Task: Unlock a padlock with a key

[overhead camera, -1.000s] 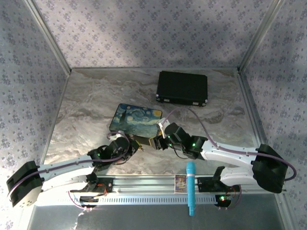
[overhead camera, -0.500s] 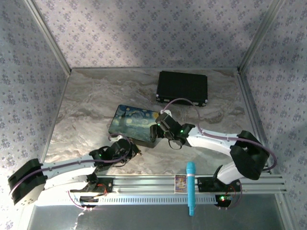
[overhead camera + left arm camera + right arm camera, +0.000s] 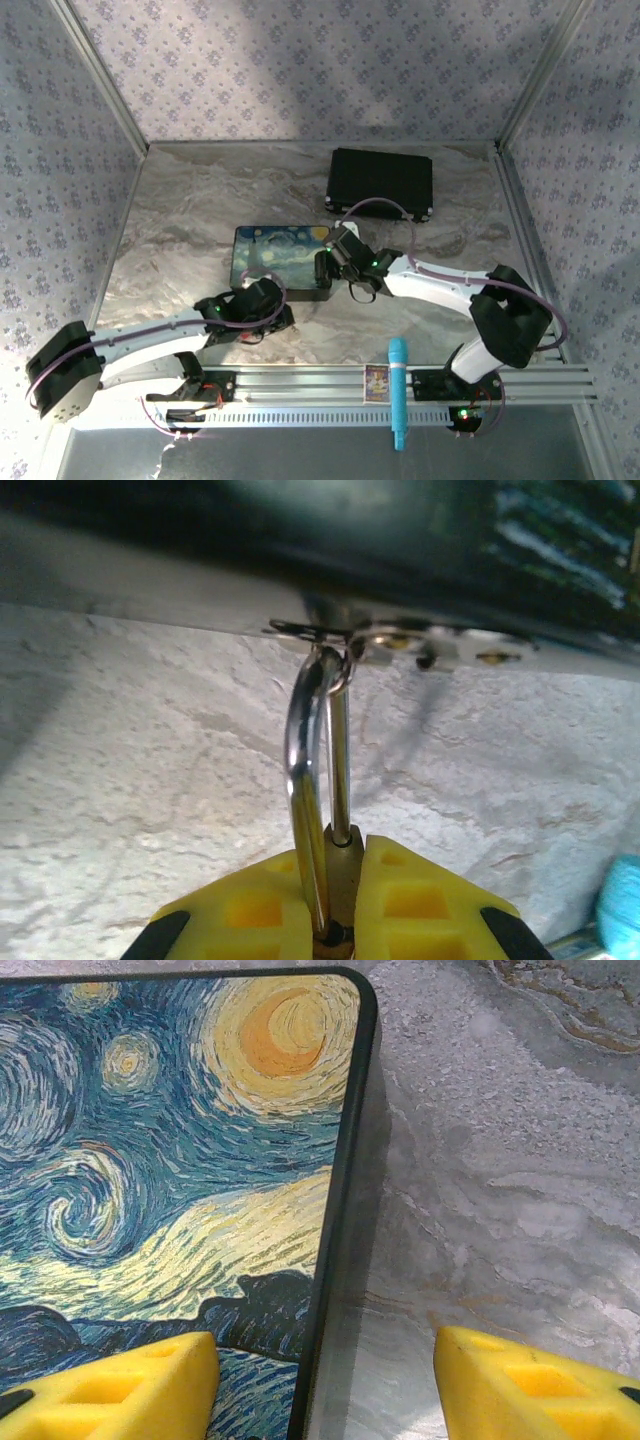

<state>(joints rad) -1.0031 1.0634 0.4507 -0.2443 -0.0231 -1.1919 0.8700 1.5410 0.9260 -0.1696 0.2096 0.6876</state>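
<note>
In the left wrist view my left gripper [image 3: 345, 848] is shut on the brass body of the padlock [image 3: 348, 870]. Its silver shackle [image 3: 305, 740] runs up through the metal hasp [image 3: 335, 640] on the near side of the painted box [image 3: 560, 540]. From above, the left gripper [image 3: 279, 303] sits at the front edge of the painted box [image 3: 275, 255]. My right gripper [image 3: 322, 268] is open, its yellow fingers [image 3: 130, 1380] straddling the box's right edge [image 3: 335, 1210], one over the lid, one over the table. The key is out of view.
A closed black case [image 3: 380, 182] lies at the back right. A teal pen-like tool [image 3: 398, 395] rests across the metal rail at the front. The marble tabletop [image 3: 180, 210] is walled in by patterned panels on three sides.
The painted box has turned from tilted to square. My right gripper moved further back to the box's right edge. My left gripper shifted slightly forward with the padlock.
</note>
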